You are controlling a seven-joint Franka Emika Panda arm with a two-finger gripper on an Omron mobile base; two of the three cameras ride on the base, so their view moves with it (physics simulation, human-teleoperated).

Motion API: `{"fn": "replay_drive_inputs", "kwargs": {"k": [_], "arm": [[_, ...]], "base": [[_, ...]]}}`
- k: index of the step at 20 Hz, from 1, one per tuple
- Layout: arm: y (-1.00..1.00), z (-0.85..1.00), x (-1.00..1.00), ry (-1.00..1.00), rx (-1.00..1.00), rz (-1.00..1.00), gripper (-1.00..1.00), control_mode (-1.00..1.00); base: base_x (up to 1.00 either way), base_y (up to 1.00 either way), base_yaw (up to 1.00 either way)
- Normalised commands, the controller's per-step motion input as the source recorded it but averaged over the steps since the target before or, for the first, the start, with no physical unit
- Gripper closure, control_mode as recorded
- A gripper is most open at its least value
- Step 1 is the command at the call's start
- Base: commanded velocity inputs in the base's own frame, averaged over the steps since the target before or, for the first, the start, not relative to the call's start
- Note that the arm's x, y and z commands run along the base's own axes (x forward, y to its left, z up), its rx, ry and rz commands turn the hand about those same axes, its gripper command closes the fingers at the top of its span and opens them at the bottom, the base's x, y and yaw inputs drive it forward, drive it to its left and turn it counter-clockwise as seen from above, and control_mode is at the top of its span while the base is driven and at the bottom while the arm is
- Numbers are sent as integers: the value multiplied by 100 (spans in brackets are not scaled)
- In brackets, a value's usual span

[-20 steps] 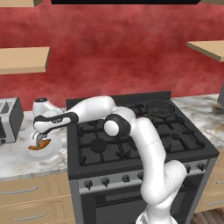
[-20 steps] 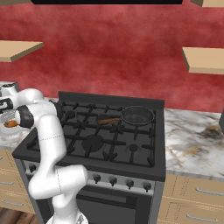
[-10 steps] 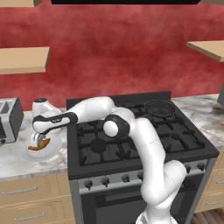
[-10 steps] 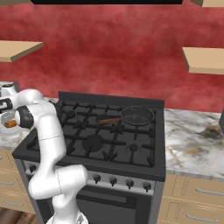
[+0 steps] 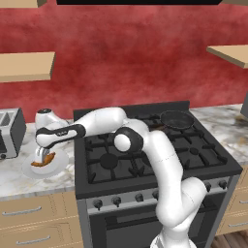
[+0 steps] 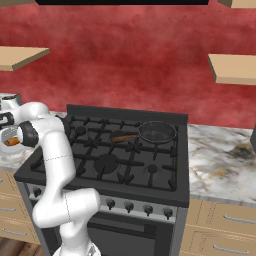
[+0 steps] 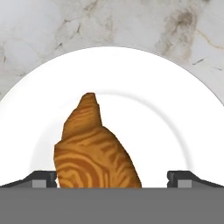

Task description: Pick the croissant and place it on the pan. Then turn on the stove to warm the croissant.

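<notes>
The stove [image 5: 150, 155] is sitting between marble bench [image 5: 14, 177] sections, with the pan [image 5: 177, 118] resting on its far right burner. On the bench to the stove's left, a white plate [image 7: 175, 122] is carrying the croissant [image 7: 94, 148]. The gripper [image 5: 42, 157] is hanging over it, fingers [image 7: 43, 179] spread wide, straddling the pastry without gripping it.

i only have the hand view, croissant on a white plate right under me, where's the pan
Observer: The pan sits on the stove's back right burner, apart from the plate.
Operator: which way does its handle point
Observer: Toward the stove's middle, on the plate's side.
Operator: anything else near the plate
Observer: A silver toaster stands on the counter on the plate's far side from the stove.
Operator: gripper ok
Observer: The gripper hangs open over the croissant.
</notes>
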Motion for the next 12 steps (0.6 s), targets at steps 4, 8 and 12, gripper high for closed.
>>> {"fn": "replay_drive_inputs", "kwargs": {"k": [4,8,12], "arm": [[-6,0,0,0,0,2,-100,-100],[-7,0,0,0,0,1,-100,-100],[-3,-2,-4,0,0,1,-100,-100]], "base": [[0,0,0],[0,0,0],[0,0,0]]}}
